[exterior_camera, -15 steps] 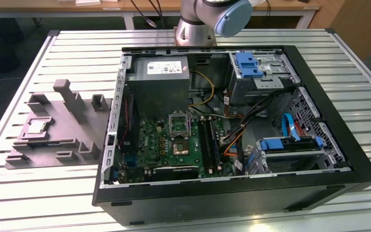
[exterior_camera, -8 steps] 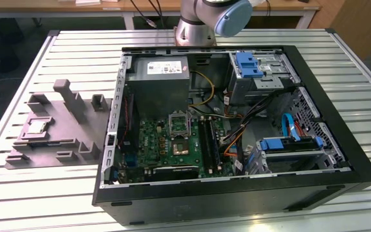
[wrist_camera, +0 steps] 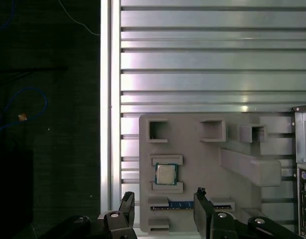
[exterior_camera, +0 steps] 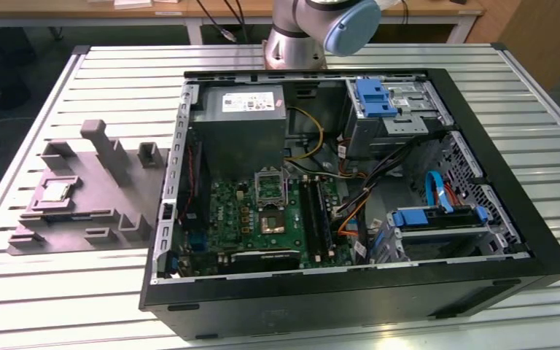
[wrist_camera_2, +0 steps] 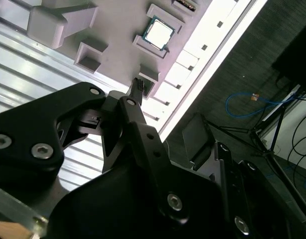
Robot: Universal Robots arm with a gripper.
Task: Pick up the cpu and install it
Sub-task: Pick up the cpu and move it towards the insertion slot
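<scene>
Slatted metal table [wrist_camera: 193,59], hand [wrist_camera: 163,199] above cpu [wrist_camera: 165,174], fingers [wrist_camera: 201,199] seemingly apart.

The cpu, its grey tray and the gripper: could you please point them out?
cpu [wrist_camera: 165,174], first wrist view, centre of its metal top.
grey tray [wrist_camera: 193,149], first wrist view, bare flat part.
gripper [wrist_camera: 163,194], first wrist view, midway between its open fingertips.

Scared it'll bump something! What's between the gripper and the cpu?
In the first wrist view, only the grey holder's raised lip lies between the open gripper and the cpu.
</scene>
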